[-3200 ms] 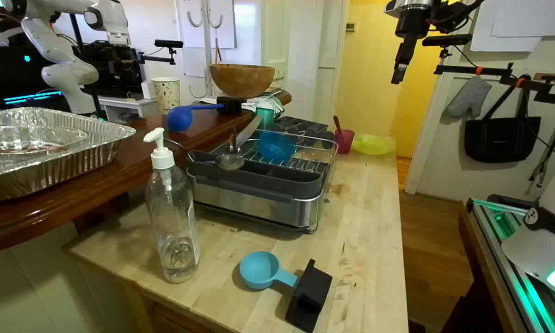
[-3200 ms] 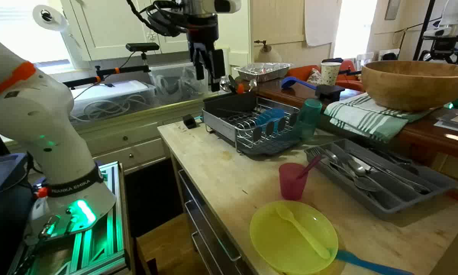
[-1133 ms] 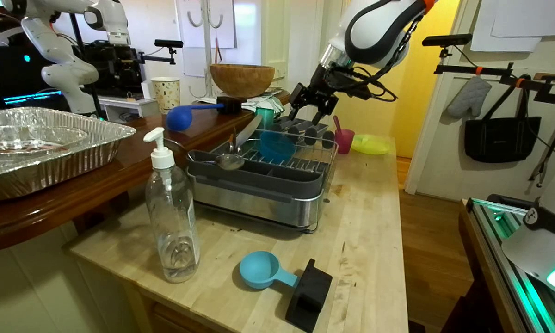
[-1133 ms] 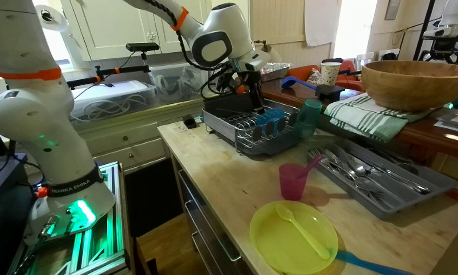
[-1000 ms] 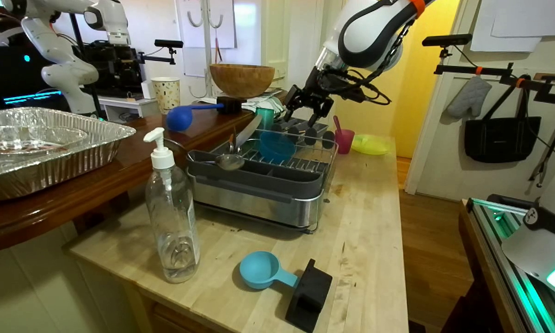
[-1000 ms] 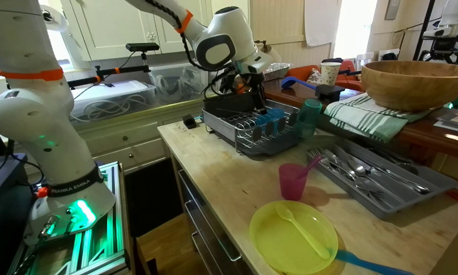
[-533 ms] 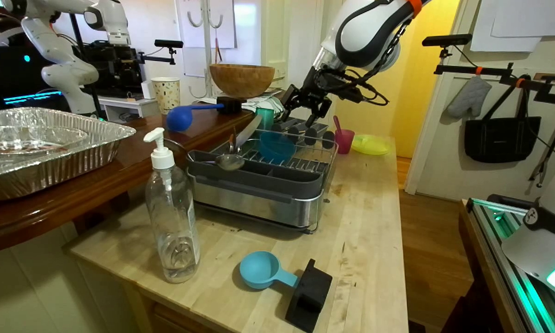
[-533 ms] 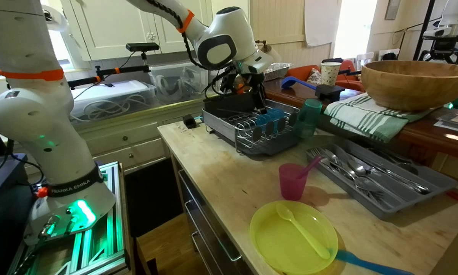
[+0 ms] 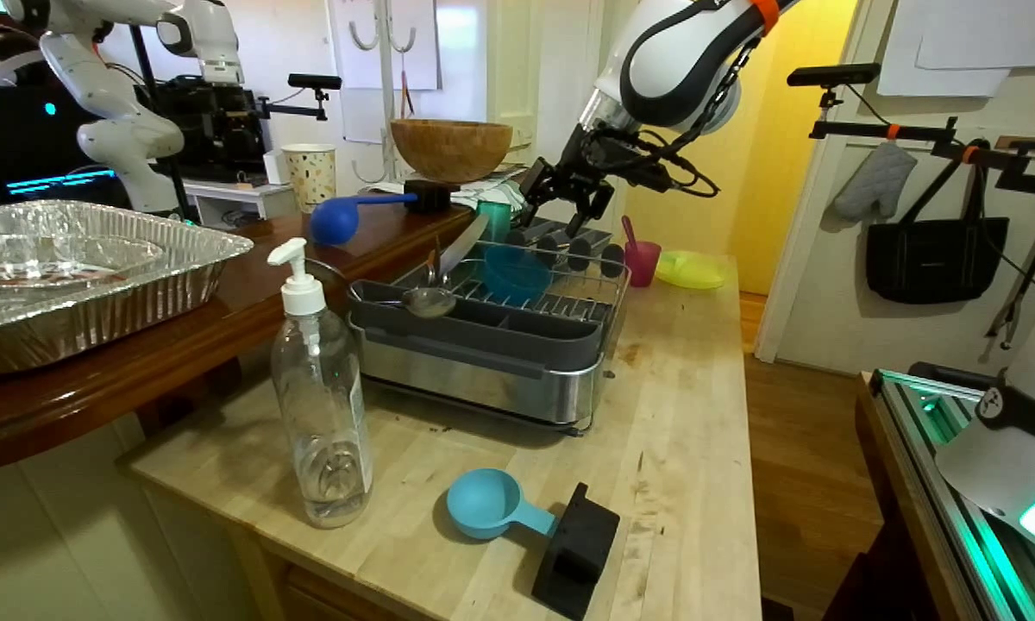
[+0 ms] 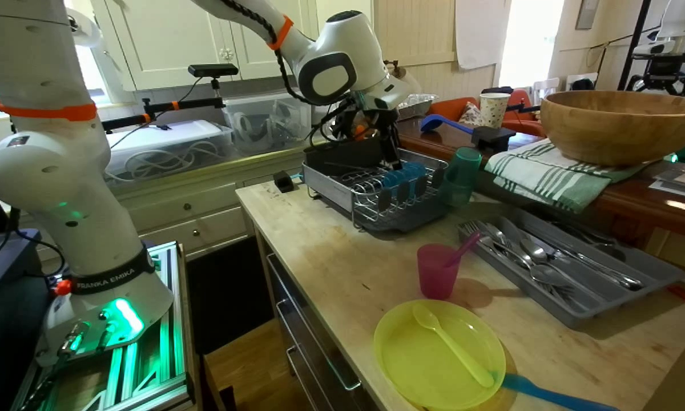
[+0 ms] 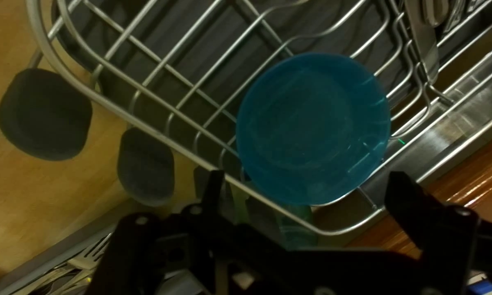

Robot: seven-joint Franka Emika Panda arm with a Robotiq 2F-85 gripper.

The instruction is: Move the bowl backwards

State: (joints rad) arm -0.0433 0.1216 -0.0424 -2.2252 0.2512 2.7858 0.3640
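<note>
Nearby, in an exterior view, a black angular block lies on the pale wooden counter; the handle of a light-blue round plastic scoop meets it from the left. Left of the scoop stands 1 clear pump bottle with a white top. Farther off sits a grey-and-steel wire dish rack, and in it rests the small round teal plastic bowl. Over the bowl hangs the black 2-fingered gripper, its fingers spread wide; in the wrist view, 1 finger shows to either side of the bowl. Whether they touch it, I cannot tell. To the left, on a glossy brown ledge, a large brown wooden bowl rests on a green-and-white striped cloth. Toward the far end of the counter stands a pink plastic cup; beyond it lies a round yellow plastic plate.
</note>
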